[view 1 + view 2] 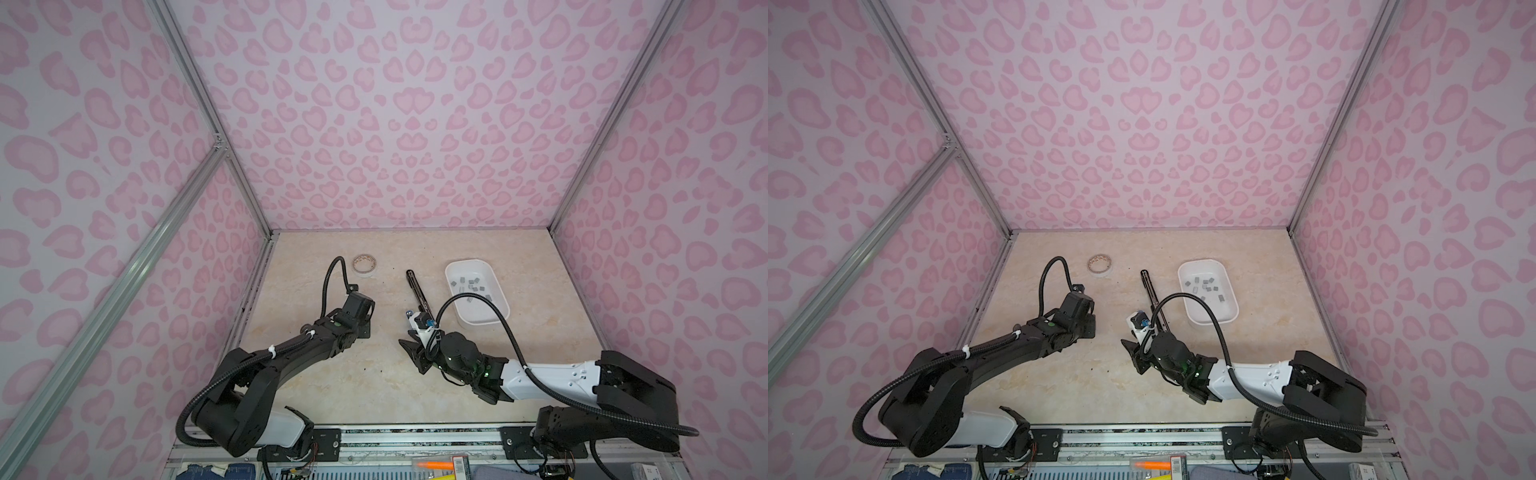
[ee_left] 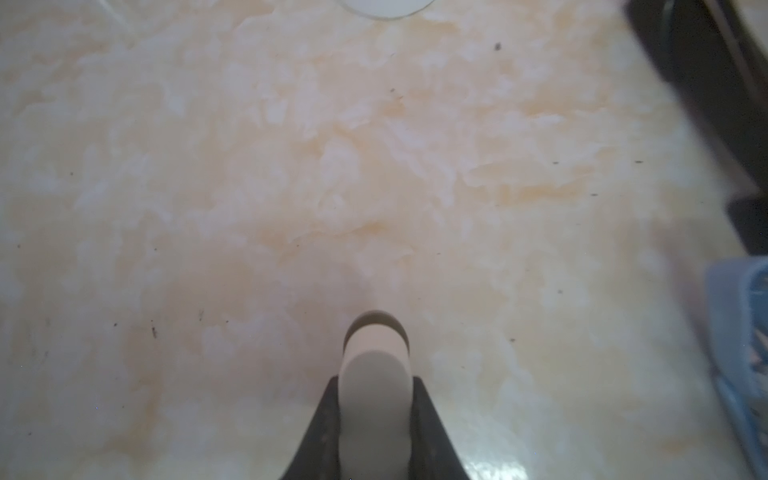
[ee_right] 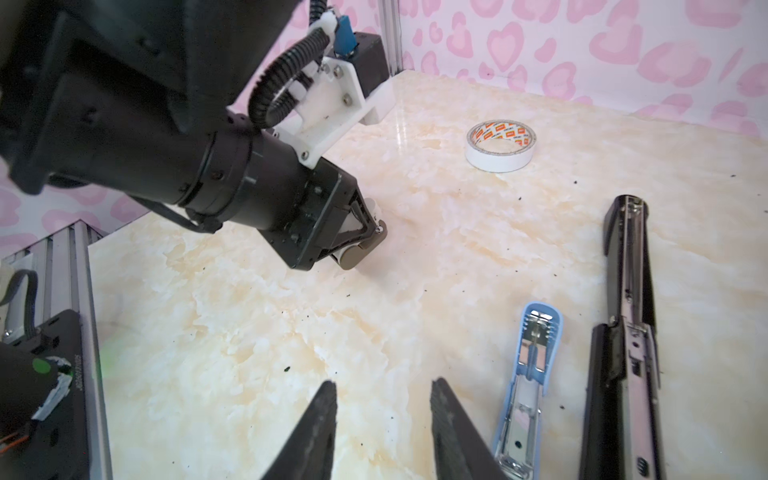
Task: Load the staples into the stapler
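Staples (image 1: 471, 286), tiny grey metallic strips, lie scattered inside a white rectangular plastic tray (image 1: 484, 321) at the right rear of the cream marbled tabletop (image 1: 365, 382). Left of the tray a long black stapler (image 1: 417, 289) lies opened flat. Beside it a smaller light-blue stapler (image 3: 528, 382) also lies open, metal channel up. The right gripper (image 3: 382, 384) hovers next to the blue stapler, jaws parted and empty. The left gripper (image 3: 365, 243) points down at bare tabletop; its black jaws hold a rounded beige-grey thing. A white tape roll (image 1: 365, 265) sits rear left.
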You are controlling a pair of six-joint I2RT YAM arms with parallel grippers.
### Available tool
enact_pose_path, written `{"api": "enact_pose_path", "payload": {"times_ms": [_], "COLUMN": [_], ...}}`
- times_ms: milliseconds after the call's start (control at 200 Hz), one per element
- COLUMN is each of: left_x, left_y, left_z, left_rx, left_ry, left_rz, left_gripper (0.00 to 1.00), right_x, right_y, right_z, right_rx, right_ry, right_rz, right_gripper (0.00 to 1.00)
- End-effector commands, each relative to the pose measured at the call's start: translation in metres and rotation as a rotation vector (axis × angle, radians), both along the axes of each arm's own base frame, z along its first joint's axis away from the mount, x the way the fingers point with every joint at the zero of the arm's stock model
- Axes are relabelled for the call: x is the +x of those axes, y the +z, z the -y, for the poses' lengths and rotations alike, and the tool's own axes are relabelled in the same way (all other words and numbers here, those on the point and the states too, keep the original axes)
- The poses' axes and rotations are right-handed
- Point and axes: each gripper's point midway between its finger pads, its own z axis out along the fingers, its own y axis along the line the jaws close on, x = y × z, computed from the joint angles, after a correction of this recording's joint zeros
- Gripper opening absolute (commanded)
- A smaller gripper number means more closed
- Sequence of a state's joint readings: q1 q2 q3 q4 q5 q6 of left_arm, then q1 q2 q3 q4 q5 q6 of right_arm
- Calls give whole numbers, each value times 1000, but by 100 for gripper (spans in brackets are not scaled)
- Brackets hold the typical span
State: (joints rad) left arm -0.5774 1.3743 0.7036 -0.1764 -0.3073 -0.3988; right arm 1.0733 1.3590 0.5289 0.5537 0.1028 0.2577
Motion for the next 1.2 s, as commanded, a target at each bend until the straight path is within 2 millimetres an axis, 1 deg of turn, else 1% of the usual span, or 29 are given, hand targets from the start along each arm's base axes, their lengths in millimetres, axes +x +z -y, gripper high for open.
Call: {"api": "enact_pose_path", "payload": {"times_ms": [0,40,90,170,230,285,330,380,450,565,635,745,880,1020,1075,1195], "left_x": [-2,-9,-18,-37,-52,-63,-69,-73,-81,-99,-108,-112,-116,-119,-120,-119], "left_y": [41,53,67,84,95,106,112,116,116,116,117,115,117,125,126,127], "left_z": [29,40,51,66,74,81,85,90,103,122,128,129,128,128,129,130], "left_rx": [-19,-46,-96,-201,-271,-323,-349,-371,-401,-433,-413,-399,-408,-418,-426,-418], "left_ry": [-153,-203,-262,-361,-441,-505,-544,-583,-657,-765,-811,-825,-829,-844,-850,-847], "left_rz": [139,177,219,269,306,338,354,362,357,353,362,385,384,408,415,408], "left_gripper": [4,4,4,4,4,4,4,4,4,4,4,4,4,4,4,4], "right_x": [3,0,-3,-7,-6,-7,-8,-10,-14,-15,-16,-11,-4,-6,-7,-7], "right_y": [12,16,23,27,35,43,48,52,56,59,61,60,52,43,39,38], "right_z": [16,23,32,50,63,68,68,65,58,41,31,28,25,13,11,11], "right_rx": [30,48,79,113,133,139,141,146,166,171,153,155,144,138,135,129], "right_ry": [-69,-73,-79,-115,-150,-152,-140,-114,-73,-12,23,15,-8,37,43,44], "right_rz": [10,20,38,53,68,81,90,96,94,62,54,64,39,10,-1,-11], "right_gripper": [35,34,30,16,8,2,0,0,0,0,0,0,0,0,0,0]}}
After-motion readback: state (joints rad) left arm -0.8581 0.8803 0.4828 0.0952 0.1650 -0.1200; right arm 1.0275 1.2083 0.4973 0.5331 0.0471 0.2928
